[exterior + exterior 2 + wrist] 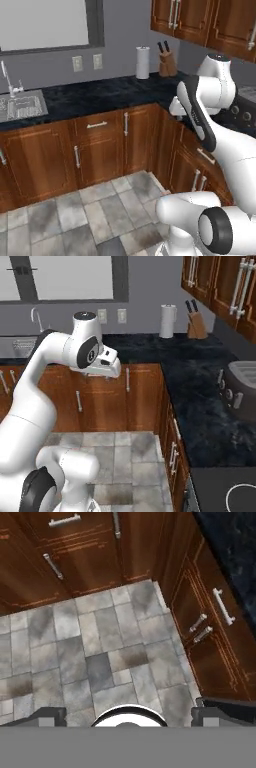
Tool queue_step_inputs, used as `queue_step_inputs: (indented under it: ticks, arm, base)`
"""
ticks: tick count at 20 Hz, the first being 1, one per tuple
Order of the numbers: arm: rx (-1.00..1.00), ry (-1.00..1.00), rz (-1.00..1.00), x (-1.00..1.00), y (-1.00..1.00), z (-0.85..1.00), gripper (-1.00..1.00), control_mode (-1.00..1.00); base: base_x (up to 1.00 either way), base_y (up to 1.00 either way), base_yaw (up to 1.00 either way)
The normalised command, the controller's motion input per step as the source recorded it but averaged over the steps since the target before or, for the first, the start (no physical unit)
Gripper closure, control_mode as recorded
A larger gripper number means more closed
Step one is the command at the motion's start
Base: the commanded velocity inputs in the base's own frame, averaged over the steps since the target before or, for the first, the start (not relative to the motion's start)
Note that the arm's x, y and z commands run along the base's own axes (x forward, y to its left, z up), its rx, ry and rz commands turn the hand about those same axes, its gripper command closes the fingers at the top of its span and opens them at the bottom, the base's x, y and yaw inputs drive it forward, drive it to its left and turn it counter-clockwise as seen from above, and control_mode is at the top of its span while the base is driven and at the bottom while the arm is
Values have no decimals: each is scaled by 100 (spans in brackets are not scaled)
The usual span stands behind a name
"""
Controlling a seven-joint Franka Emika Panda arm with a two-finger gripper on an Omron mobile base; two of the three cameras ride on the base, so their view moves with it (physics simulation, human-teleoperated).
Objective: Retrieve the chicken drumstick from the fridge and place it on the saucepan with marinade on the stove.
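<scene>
gripper (pixel 128 717): jaws wide apart, holding nothing | aim: down at grey tiled floor (pixel 100 662) | setting: wooden corner cabinets (pixel 100 150) beneath dark counter (pixel 200 406) | stove (pixel 230 491): near right

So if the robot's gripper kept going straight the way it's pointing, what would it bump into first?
Most likely the tiled floor. The open gripper points down at the grey tiles, with nothing seen in between. The wooden cabinets stand off to the side.

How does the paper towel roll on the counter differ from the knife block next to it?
The paper towel roll is white and a plain upright cylinder; the knife block is brown wood, squatter, slanted, with dark knife handles sticking out of its top. Both stand on the dark counter against the grey back wall.
</scene>
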Motion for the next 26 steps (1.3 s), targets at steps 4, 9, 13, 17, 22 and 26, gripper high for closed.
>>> queue_step_inputs:
  ticks: [4,9,13,17,22,26]
  arm:
    - [0,0,0,0,0,0,-100,100]
    - [0,0,0,0,0,0,-100,100]
    - [0,0,0,0,0,0,-100,100]
    - [0,0,0,0,0,0,-100,100]
    - [0,0,0,0,0,0,-100,100]
    - [0,0,0,0,0,0,-100,100]
  base:
    - [0,0,99]
    - [0,0,100]
    - [0,0,100]
    - [1,0,98]
    - [77,0,70]
    - [44,0,82]
